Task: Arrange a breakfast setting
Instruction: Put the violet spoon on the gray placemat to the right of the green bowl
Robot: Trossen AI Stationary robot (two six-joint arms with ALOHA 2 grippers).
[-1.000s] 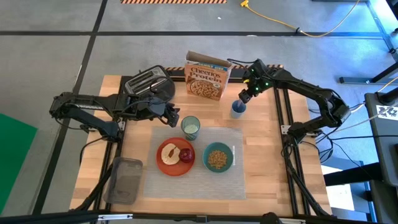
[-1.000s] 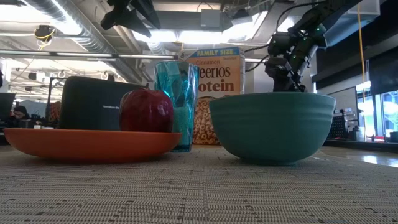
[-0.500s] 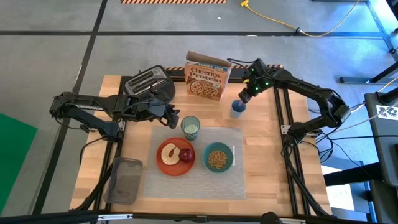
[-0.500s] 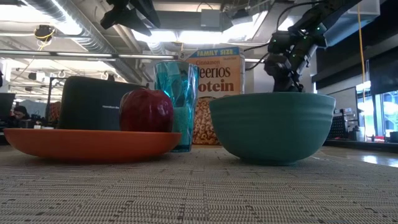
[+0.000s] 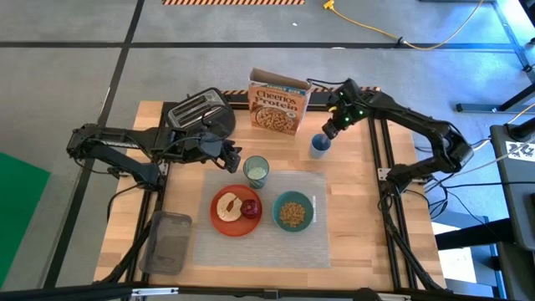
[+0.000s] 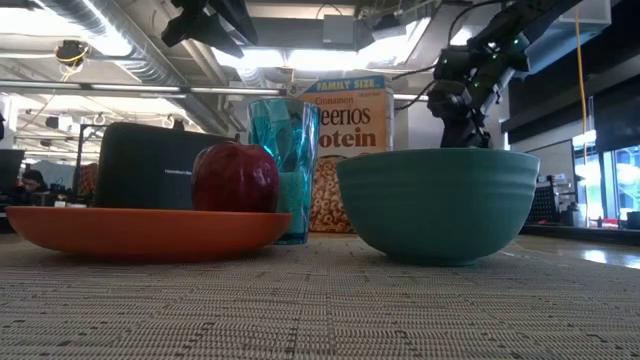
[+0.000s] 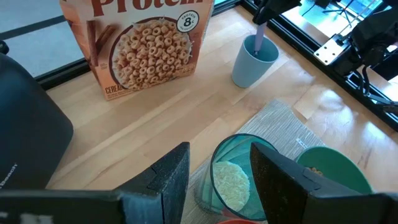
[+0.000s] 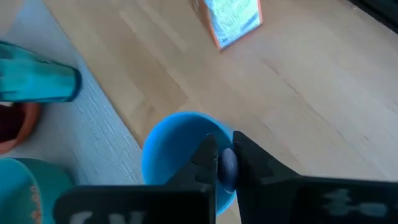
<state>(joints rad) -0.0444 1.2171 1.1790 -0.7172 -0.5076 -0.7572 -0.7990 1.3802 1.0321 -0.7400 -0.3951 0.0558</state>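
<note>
The orange plate (image 5: 224,221) holds the toast slice (image 5: 226,206) and the red apple (image 5: 251,208). It lies on the pale placemat (image 5: 251,247) beside the teal bowl (image 5: 277,211) of cereal. The green tumbler (image 5: 256,170) stands on the mat's far edge. My left gripper (image 5: 236,159) is open and tilted downward just left of the tumbler (image 7: 233,177), touching nothing. My right gripper (image 5: 328,131) is above the small blue cup (image 5: 318,147), shut on the purple spoon (image 7: 257,37), which stands in the cup. My right gripper pinches the top end of the spoon's handle (image 8: 227,167) between its two fingers. The fingers come from above, pointing down over the cup's mouth. The spoon stands nearly upright, its lower part inside the blue cup (image 8: 177,155), where the cup wall hides it.
A black toaster (image 5: 199,110) stands at the far left and a cereal box (image 5: 280,107) at the far middle, close to the blue cup. A grey tray (image 5: 170,241) lies at the near left. Bare wood shows right of the mat.
My right gripper has barely moved over the blue cup, and is shut on the spoon's handle.
</note>
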